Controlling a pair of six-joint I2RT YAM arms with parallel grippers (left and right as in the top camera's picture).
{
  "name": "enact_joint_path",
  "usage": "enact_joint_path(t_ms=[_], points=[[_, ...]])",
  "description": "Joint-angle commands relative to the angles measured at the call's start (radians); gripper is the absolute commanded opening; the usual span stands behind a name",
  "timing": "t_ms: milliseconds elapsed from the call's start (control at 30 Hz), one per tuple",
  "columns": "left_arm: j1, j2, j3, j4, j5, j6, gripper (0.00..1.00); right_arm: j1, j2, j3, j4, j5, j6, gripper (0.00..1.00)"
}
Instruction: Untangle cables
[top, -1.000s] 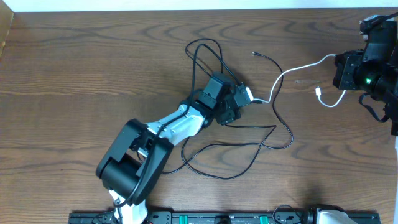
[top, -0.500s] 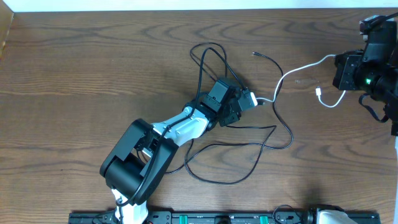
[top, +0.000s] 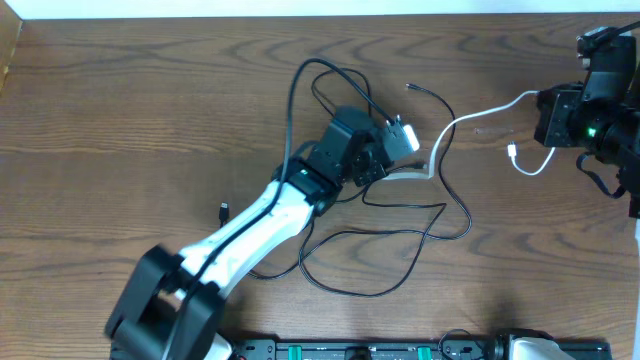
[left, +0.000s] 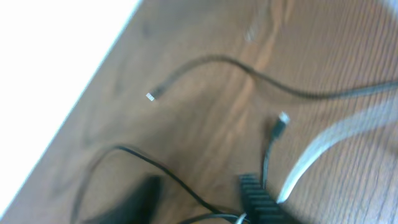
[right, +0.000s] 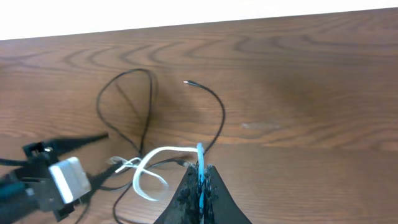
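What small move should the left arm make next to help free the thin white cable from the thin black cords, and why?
Probably close the left gripper on the thin white cable beside it and draw it gently clear of the thin black cords. The right gripper pinches that cable's other stretch, while this end runs into the black tangle.

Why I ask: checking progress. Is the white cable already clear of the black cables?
No, in the overhead view the white cable crosses a black cable partway along.

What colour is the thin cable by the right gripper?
White; the white cable shows best in the overhead view.
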Motion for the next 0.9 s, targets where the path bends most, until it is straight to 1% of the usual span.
enact_joint_path(t_ms=[0, 100, 133, 300, 467, 500, 633, 700, 867], points=[[0.002, -0.024, 0.021, -0.007, -0.006, -0.008, 0.71, -0.002, -0.003, 0.014, 0.012, -0.149, -0.066, 0.01], [0.002, -0.021, 0.021, -0.021, -0.002, -0.009, 0.8, -0.002, -0.003, 0.014, 0.034, -0.278, -0.101, 0.01], [0.002, -0.021, 0.021, -0.027, -0.001, -0.008, 0.81, -0.002, -0.003, 0.014, 0.042, -0.312, -0.101, 0.01], [0.002, -0.016, 0.021, -0.047, 0.001, -0.008, 0.83, -0.002, -0.003, 0.014, 0.099, -0.454, -0.1, 0.01], [0.002, 0.004, 0.021, -0.047, 0.002, -0.008, 0.83, -0.002, -0.003, 0.014, 0.175, -0.646, -0.098, 0.01], [0.0, 0.009, 0.021, -0.047, 0.009, -0.008, 0.83, -0.002, -0.003, 0.014, 0.212, -0.718, -0.092, 0.01], [-0.002, 0.009, 0.021, -0.049, 0.077, -0.008, 0.83, -0.002, -0.003, 0.014, 0.277, -0.727, -0.028, 0.01], [-0.002, 0.009, 0.021, -0.049, 0.108, -0.008, 0.86, -0.002, -0.003, 0.014, 0.321, -0.727, 0.018, 0.01], [-0.002, 0.009, 0.021, -0.05, 0.142, -0.009, 0.87, -0.002, -0.003, 0.014, 0.428, -0.727, 0.139, 0.01]])
